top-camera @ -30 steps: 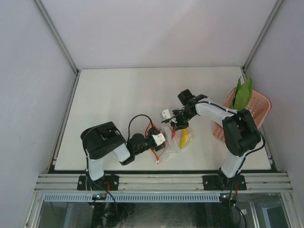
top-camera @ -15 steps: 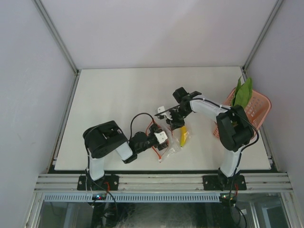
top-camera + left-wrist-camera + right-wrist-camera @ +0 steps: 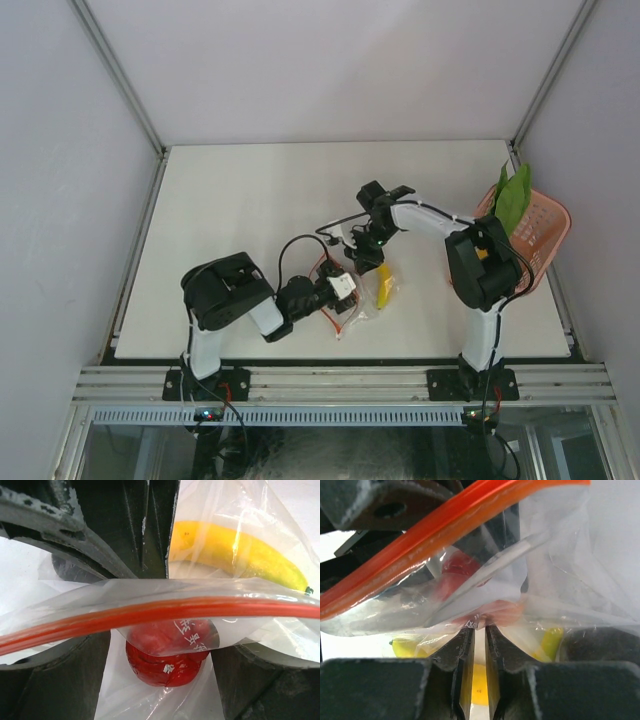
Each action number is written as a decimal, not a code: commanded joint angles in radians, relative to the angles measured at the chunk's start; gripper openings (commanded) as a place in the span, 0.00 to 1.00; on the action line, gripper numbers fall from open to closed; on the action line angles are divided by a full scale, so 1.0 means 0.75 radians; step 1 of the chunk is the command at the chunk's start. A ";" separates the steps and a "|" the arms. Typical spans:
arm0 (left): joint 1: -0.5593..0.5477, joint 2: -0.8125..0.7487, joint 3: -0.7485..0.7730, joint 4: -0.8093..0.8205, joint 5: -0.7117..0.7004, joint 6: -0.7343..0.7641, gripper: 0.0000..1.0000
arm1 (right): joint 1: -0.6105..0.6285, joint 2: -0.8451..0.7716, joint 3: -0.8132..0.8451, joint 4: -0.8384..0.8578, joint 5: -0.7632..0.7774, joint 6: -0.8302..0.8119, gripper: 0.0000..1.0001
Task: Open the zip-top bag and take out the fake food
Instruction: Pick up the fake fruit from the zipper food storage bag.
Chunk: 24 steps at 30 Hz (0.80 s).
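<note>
The bag (image 3: 361,303) lies lower centre on the tabletop (image 3: 230,210). My right tool (image 3: 479,642) is pinched together on its film. My left tool (image 3: 160,680) stands apart beneath the red strip (image 3: 150,611). With only one side held, I judge the film may slip or tear.

Bag contents veiled by film, edges cropped
In the left wrist view the zipper strip (image 3: 160,611) is cut off at both sides, the red fruit (image 3: 165,665) is half covered by the white label (image 3: 200,636), and the banana (image 3: 235,550) has its left end hidden; in the right wrist view the fruit is blurred behind crinkled plastic; from above the zip-top bag (image 3: 358,305) is small but can be made out
</note>
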 commanded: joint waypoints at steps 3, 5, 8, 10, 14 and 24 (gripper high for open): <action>-0.005 0.007 0.056 0.074 -0.053 -0.046 0.77 | 0.051 0.037 0.073 -0.076 -0.078 0.082 0.12; -0.005 0.007 0.047 0.075 -0.067 -0.051 0.72 | 0.057 0.045 0.080 -0.074 -0.074 0.098 0.12; -0.005 -0.009 0.014 0.075 -0.084 -0.060 0.60 | 0.049 0.057 0.096 -0.057 -0.037 0.156 0.11; -0.005 -0.038 -0.020 0.077 -0.097 -0.075 0.52 | 0.031 0.062 0.100 -0.042 -0.017 0.191 0.11; -0.005 -0.123 -0.111 0.075 -0.126 -0.120 0.43 | -0.007 0.055 0.094 -0.009 0.019 0.235 0.11; -0.005 -0.365 -0.305 0.073 -0.228 -0.398 0.36 | -0.025 0.040 0.074 0.044 0.100 0.280 0.11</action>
